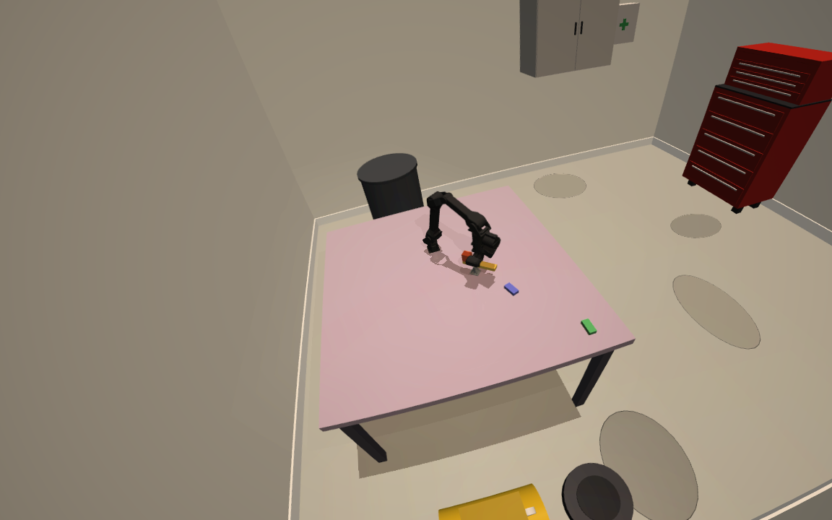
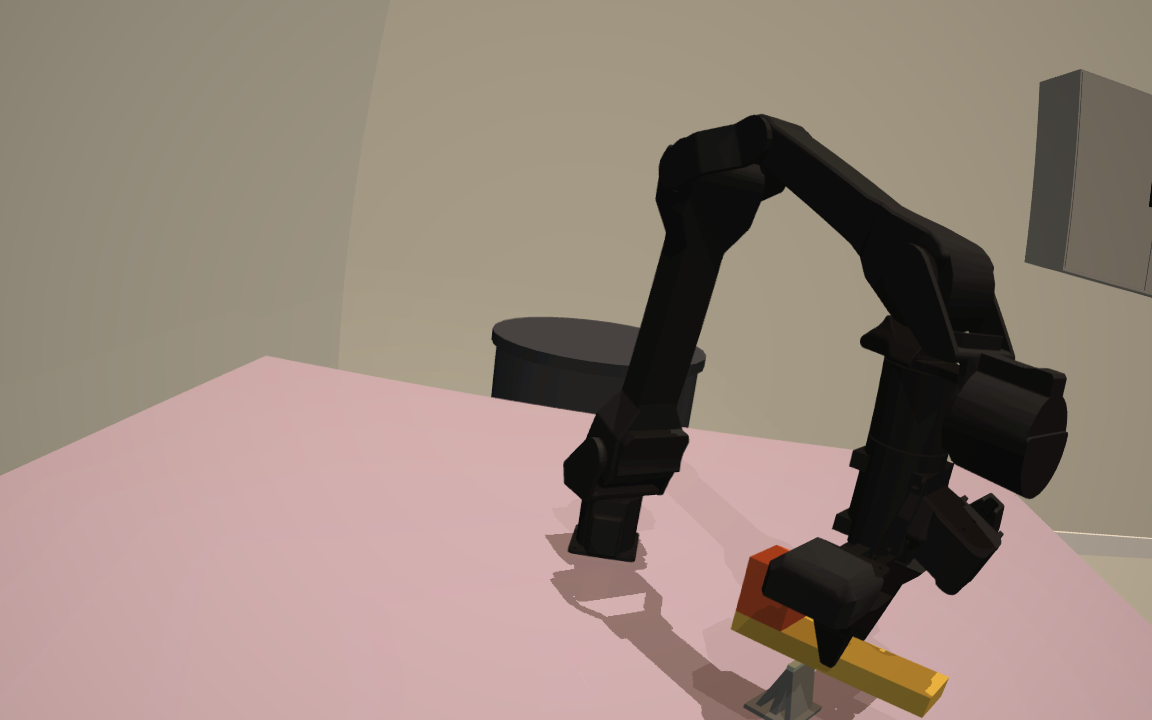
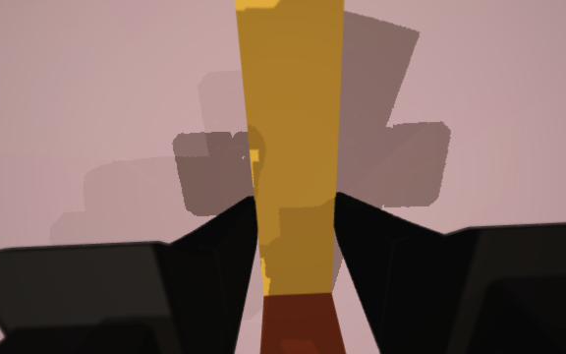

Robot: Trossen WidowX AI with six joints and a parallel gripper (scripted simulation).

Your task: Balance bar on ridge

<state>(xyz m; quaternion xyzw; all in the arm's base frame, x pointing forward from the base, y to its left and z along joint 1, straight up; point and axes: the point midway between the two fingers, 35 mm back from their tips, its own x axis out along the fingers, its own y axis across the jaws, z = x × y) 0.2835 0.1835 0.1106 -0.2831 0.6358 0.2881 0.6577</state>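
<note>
The yellow bar [image 1: 489,266] [image 2: 898,673] [image 3: 293,98] carries a red block [image 1: 466,256] [image 2: 757,595] [image 3: 303,324] on one end. My gripper [image 1: 477,263] [image 2: 838,651] [image 3: 294,204] is shut on the bar between the block and the other end, and holds it above the pink table [image 1: 406,323] [image 2: 204,537]. The small grey ridge [image 1: 474,271] [image 2: 790,696] stands on the table below the bar. In the exterior view its top meets the bar's lower edge; I cannot tell whether they touch. The wrist view does not show the ridge; the bar hides what lies under it.
A blue block [image 1: 510,289] lies on the table beyond the bar's free end. A green block [image 1: 588,326] lies farther off, near the table's right corner. The arm's base [image 1: 432,247] [image 2: 605,532] stands on the block side of the bar.
</note>
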